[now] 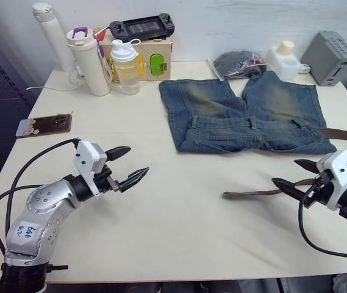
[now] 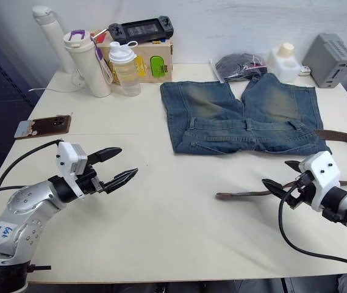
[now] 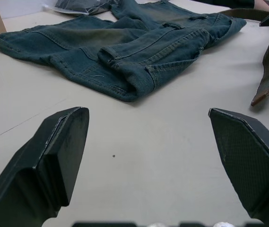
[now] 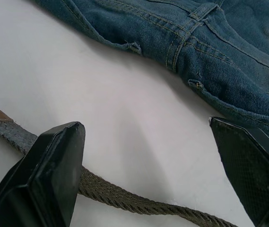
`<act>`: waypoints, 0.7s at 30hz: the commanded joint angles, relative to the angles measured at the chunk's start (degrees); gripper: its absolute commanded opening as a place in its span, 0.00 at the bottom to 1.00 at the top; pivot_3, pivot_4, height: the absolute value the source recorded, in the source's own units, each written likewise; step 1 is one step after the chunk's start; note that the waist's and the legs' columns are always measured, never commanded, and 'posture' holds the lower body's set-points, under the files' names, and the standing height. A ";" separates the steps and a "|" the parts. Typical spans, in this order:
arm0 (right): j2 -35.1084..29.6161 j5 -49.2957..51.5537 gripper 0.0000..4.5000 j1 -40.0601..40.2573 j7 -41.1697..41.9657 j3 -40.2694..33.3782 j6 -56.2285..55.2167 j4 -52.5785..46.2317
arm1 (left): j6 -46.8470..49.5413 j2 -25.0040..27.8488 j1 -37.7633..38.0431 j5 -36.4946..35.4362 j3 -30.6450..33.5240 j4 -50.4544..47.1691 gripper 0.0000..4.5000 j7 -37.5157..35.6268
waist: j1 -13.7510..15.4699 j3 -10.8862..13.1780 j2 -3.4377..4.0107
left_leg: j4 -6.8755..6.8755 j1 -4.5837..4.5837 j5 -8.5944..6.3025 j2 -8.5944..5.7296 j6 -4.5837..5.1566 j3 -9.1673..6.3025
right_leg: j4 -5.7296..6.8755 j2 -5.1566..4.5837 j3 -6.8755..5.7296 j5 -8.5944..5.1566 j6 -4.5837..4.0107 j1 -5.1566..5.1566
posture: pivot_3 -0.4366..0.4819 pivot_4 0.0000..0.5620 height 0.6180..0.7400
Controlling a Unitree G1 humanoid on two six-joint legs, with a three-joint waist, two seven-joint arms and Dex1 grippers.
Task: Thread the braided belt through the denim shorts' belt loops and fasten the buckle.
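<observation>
The denim shorts (image 1: 246,116) lie flat at the far middle right of the table, waistband toward me, with a belt loop (image 4: 191,28) on it. The braided belt (image 1: 252,193) lies on the table in front of the shorts. Its tan tip (image 1: 227,195) points left, and the strap runs right under my right gripper (image 1: 285,171), then curves back past the shorts' right corner (image 1: 344,137). That gripper is open and hovers just over the strap, holding nothing. My left gripper (image 1: 138,160) is open over bare table, well left of the belt. The buckle is out of view.
Two bottles (image 1: 124,67), a white tumbler (image 1: 91,61) and a wooden box with a game console (image 1: 143,27) stand at the back left. A phone (image 1: 44,125) lies at the left. A black bag (image 1: 240,63), a white container (image 1: 285,58) and a grey box (image 1: 332,58) sit at the back right.
</observation>
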 commanded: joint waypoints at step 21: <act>-13.40 5.06 1.00 -0.81 19.58 1.93 1.14 -2.30 | -0.32 0.04 -2.62 -0.93 -0.49 1.80 0.98 -3.18 | -0.05 0.03 0.06 | 0.00 0.00 0.00 0.02 0.01 0.01 | -0.02 0.00 0.00 0.00 0.00 0.01 | 0.48 0.27 0.56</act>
